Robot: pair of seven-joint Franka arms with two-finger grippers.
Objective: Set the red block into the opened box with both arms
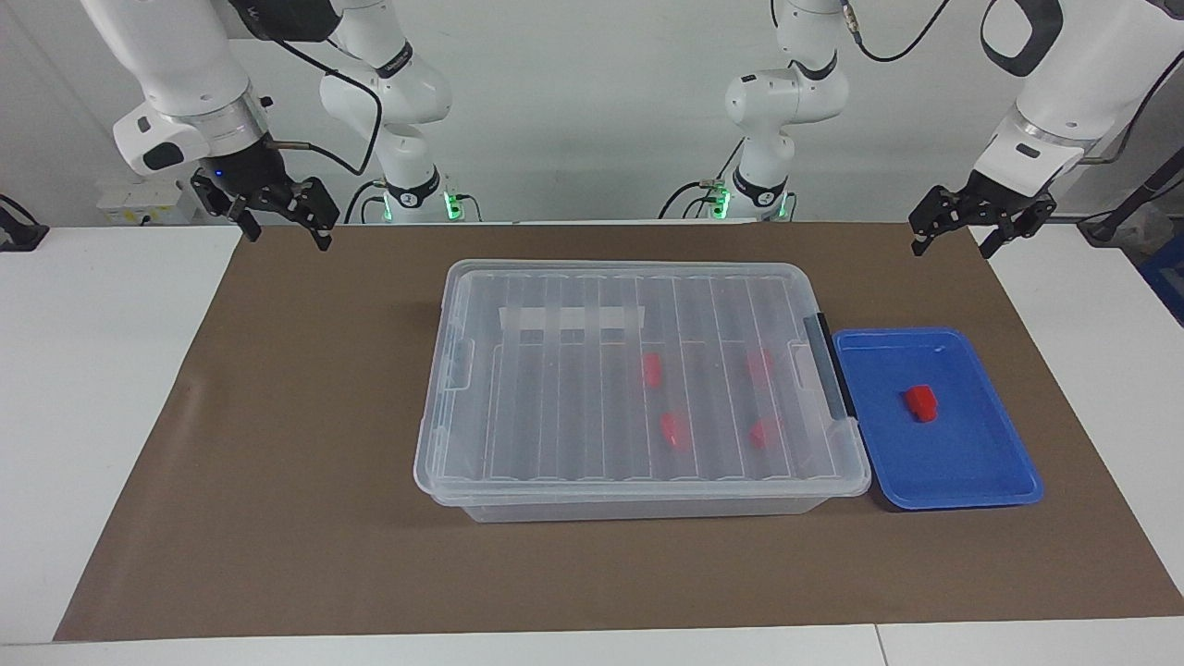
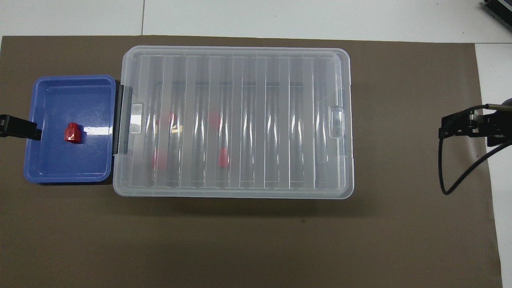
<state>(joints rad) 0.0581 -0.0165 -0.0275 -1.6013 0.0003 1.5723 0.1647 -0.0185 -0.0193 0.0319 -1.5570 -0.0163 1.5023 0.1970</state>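
clear ribbed plastic box [image 1: 638,388], glossy blue plastic tray [image 1: 971,472], shiny red plastic block [image 1: 921,402], matt brown mat [image 1: 277,462]

Clear lidded box [image 2: 234,122] at centre on brown mat [image 2: 256,240], four red blocks blurred under its ribbed lid [image 2: 240,72], blue tray [image 2: 52,170] touching at nine o'clock, red block [image 2: 73,133] inside tray, left gripper [image 2: 20,128] at tray's nine o'clock edge, right gripper [image 2: 460,127] at three o'clock.

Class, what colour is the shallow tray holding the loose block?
Blue; the tray shows best in the overhead view.

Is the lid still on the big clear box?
Yes, the ribbed clear lid lies flat on top of the box, covering the red blocks inside.
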